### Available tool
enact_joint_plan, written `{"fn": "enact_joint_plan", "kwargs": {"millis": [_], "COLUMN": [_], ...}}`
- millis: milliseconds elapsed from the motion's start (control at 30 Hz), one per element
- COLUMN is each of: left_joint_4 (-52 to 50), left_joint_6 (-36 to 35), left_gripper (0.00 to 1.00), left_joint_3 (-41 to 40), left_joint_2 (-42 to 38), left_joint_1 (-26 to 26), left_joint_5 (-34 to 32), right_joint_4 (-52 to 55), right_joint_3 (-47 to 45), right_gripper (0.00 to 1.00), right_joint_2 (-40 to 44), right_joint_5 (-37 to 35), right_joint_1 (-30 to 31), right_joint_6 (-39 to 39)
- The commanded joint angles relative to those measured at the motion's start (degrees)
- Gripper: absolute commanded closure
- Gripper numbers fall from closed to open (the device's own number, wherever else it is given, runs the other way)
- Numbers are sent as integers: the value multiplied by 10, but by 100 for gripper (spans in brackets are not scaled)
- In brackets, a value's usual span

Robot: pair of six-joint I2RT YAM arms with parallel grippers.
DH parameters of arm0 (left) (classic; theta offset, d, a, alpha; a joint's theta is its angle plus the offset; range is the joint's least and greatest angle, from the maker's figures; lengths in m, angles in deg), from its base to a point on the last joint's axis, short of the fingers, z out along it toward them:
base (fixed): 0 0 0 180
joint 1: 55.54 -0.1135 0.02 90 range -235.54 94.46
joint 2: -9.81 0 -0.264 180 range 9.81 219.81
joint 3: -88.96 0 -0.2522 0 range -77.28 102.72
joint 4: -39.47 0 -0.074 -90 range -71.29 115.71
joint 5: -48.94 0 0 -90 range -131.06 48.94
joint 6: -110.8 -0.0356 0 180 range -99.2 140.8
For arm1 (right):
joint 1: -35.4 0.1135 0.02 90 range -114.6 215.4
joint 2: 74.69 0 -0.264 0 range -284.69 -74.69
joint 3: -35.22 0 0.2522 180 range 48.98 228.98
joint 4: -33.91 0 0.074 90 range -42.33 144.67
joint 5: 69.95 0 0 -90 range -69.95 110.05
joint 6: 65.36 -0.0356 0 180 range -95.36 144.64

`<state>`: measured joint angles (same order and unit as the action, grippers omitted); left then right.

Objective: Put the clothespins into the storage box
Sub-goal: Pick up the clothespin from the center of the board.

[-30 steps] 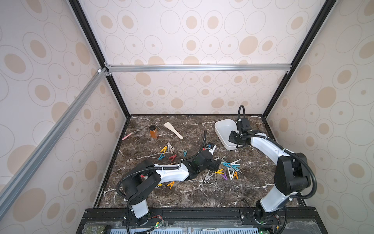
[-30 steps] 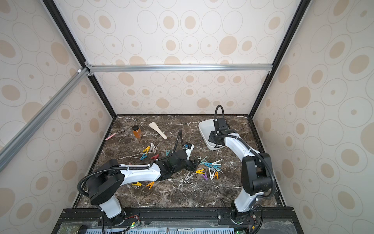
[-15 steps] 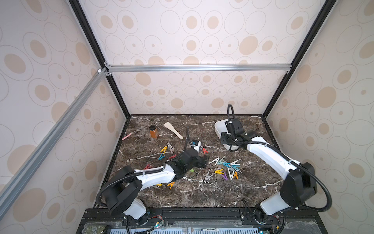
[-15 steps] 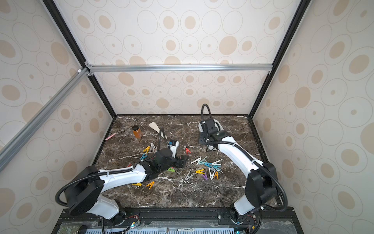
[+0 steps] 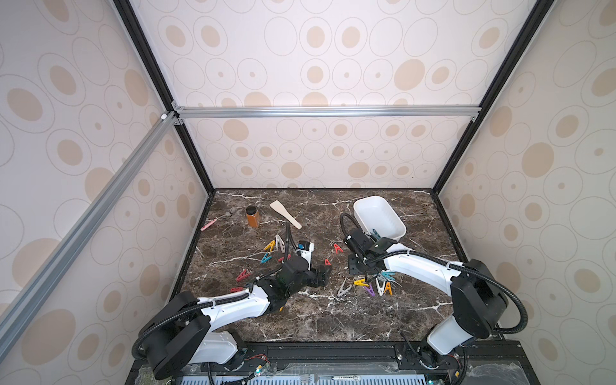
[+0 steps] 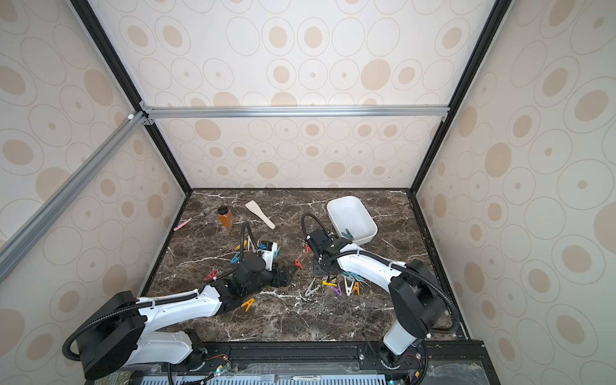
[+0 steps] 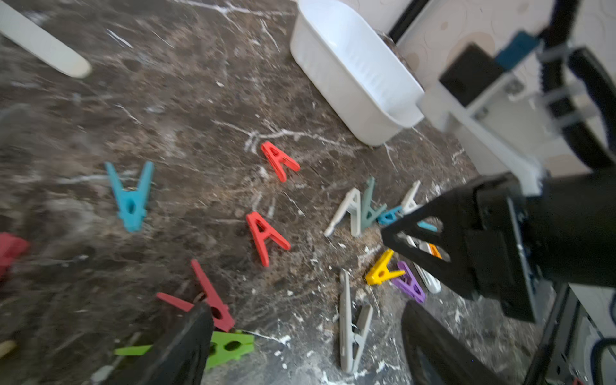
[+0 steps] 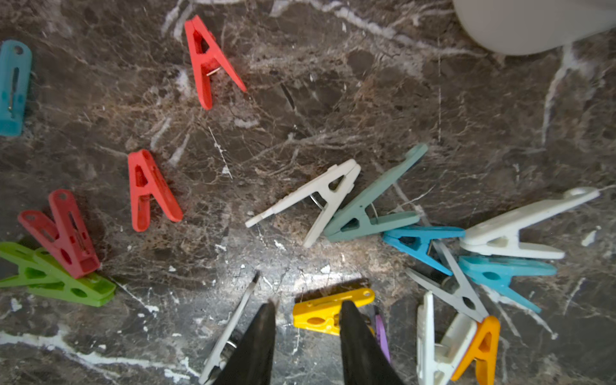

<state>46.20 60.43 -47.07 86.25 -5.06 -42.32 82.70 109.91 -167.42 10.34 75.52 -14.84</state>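
Note:
Several clothespins lie on the dark marble table. A mixed heap (image 5: 376,283) of them sits under my right gripper (image 5: 366,276). In the right wrist view that gripper (image 8: 306,310) is open, low over the table. The head of a yellow clothespin (image 8: 320,311) lies between its fingers. My left gripper (image 7: 306,346) is wide open; a grey clothespin (image 7: 351,326) lies between its fingers and a green one (image 7: 230,346) beside one. Both top views show the white storage box (image 5: 376,213) (image 6: 350,213) at the back right, with a teal clothespin (image 5: 375,233) inside.
An amber jar (image 5: 252,216), a wooden spatula (image 5: 285,214) and a pink-handled tool (image 5: 213,222) lie at the back left. More pegs are scattered left of centre (image 5: 275,243). Two red pegs (image 5: 337,247) (image 5: 328,262) lie between the arms.
My right gripper has come away from the storage box, dropped over the heap of clothespins and opened. My left gripper has drawn back toward the left and front, still open.

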Motion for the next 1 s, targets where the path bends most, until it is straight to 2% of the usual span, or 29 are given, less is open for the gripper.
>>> {"fn": "enact_joint_plan", "kwargs": {"millis": [0,167,533,800,967], "left_joint_4": [31,47,58,59,58], "left_joint_6": [18,26,24,24,26], "left_gripper": [11,11,11,12,13], "left_joint_3": [28,42,54,61,58], "left_joint_2": [36,72,105,115,117], "left_joint_1": [25,43,45,46,46], "left_joint_5": [0,11,19,24,20], "right_joint_4": [-39,-60,-78,-92,-87], "right_joint_3": [-10,-5,-15,-1,5], "right_gripper": [66,66,67,75,76], "right_joint_2": [-22,-54,-86,-111,-120], "right_joint_5": [8,-2,-26,-17,-23], "right_joint_1": [-5,-11,-32,-33,-32], "right_joint_6": [-36,-53,-84,-73,-78]}}
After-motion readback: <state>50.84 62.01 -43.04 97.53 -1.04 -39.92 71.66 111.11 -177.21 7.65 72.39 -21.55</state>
